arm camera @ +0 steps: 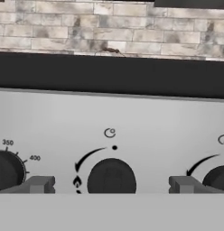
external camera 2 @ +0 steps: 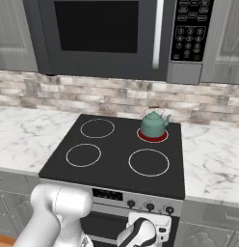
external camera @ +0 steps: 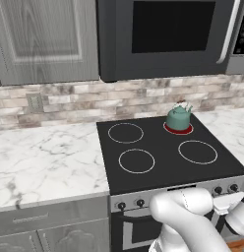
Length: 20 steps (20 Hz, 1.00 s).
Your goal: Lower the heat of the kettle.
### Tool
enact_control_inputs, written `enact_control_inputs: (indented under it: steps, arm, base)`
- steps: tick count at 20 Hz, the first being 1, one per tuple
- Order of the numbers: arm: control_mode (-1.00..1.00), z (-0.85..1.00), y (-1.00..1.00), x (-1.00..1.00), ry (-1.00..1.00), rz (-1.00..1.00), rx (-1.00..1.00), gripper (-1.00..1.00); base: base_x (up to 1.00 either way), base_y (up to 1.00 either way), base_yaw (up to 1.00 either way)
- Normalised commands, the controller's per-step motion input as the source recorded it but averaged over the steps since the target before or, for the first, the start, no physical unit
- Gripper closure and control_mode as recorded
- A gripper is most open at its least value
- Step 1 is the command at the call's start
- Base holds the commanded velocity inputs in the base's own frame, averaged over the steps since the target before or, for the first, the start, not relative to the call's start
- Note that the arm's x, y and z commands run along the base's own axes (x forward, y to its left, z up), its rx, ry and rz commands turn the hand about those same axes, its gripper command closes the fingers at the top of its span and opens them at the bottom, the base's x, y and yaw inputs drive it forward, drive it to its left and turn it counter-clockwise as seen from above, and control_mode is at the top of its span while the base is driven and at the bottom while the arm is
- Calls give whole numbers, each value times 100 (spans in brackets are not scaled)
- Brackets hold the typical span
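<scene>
Sitting on glowing red rear-right burner ring (external camera: pixel 178 130): one small squat teal-green kettle (external camera: pixel 178 117), thin brown-gripped handle and teal knob on top, short spout. Same kettle in right base view (external camera 2: pixel 152 124), upright, just in front of grey-brown stone-tile backsplash (external camera 2: pixel 116 99).

Black glass cooktop (external camera: pixel 163 150): four burner rings counted, three outlined in white and unlit, one red under kettle.

Stainless front control panel (arm camera: pixel 109 122) in hand view: three round black knobs (arm camera: pixel 111 180) counted, middle one whole, left and right ones cut by frame edges. Left knob with 350 and 400 marks beside it; middle and right knobs each with curved black arrow above.

Two-finger gripper (arm camera: pixel 111 185) facing panel, two dark grey fingertips (arm camera: pixel 39 185) spread wide, one either side of middle knob, apart from it, nothing held.

Dark microwave (external camera 2: pixel 99 34) above stove, keypad at its right. White marble counter (external camera: pixel 45 162) both sides of stove. One grey wall outlet (external camera: pixel 34 102) on backsplash, left of cooktop. Grey wood-grain upper cabinet (external camera: pixel 45 39) at upper left.
</scene>
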Motion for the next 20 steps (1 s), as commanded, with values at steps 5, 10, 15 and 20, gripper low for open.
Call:
enact_control_inputs:
  steps: [5,10,15,20]
  arm:
    - [-100,0,0,6,0,0,0,-100]
    - [-100,0,0,5,0,0,1,-100]
    - [-100,0,0,4,0,0,0,-100]
    - [-100,-1,0,5,1,0,0,-100]
  base:
    - [0,0,0]
    - [0,0,0]
    - [0,0,0]
    - [0,0,0]
